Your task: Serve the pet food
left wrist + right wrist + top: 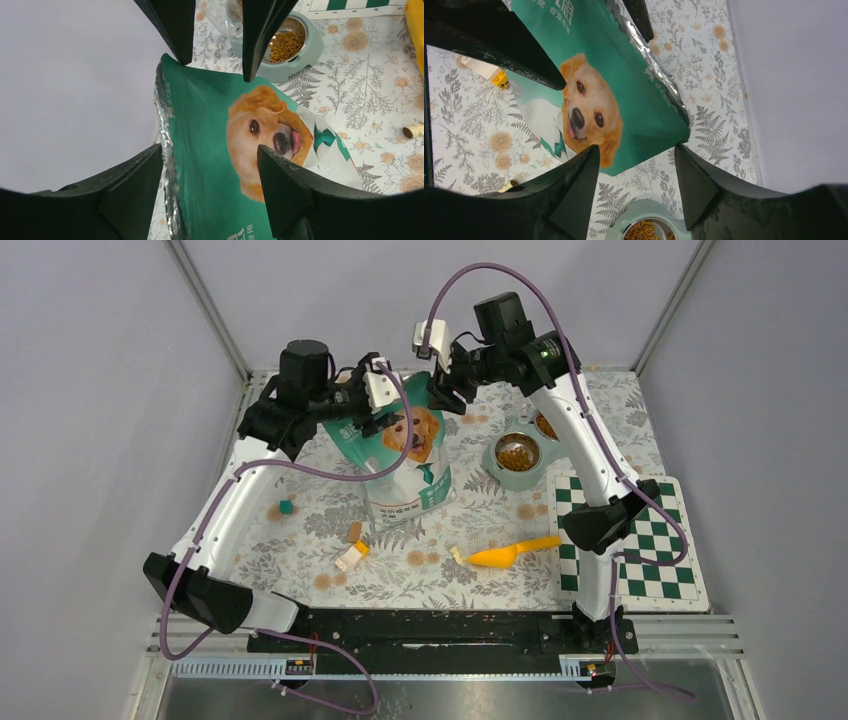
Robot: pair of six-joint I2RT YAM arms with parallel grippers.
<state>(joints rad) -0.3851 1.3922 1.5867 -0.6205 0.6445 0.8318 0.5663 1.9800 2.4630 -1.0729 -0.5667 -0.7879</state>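
The pet food is a heap of small brown pellets filling a steel bowl. The bowl sits in a pale green stand on the right half of the table, toward the far side. A second bowl behind it, partly hidden by the right arm, appears to hold the same pellets.

Just left of the stand is the teal bag printed with a golden retriever. Its silver-lined top edge points toward the far wall.

Left gripper: released, jaws spread wide over the bag's top edge. Right gripper: released, jaws apart over the bag's far corner. Neither clamps the bag.

The floral mat carries an orange scoop and small toy blocks. A green-and-white checkerboard lies at its right near corner. Plain grey walls enclose the table.
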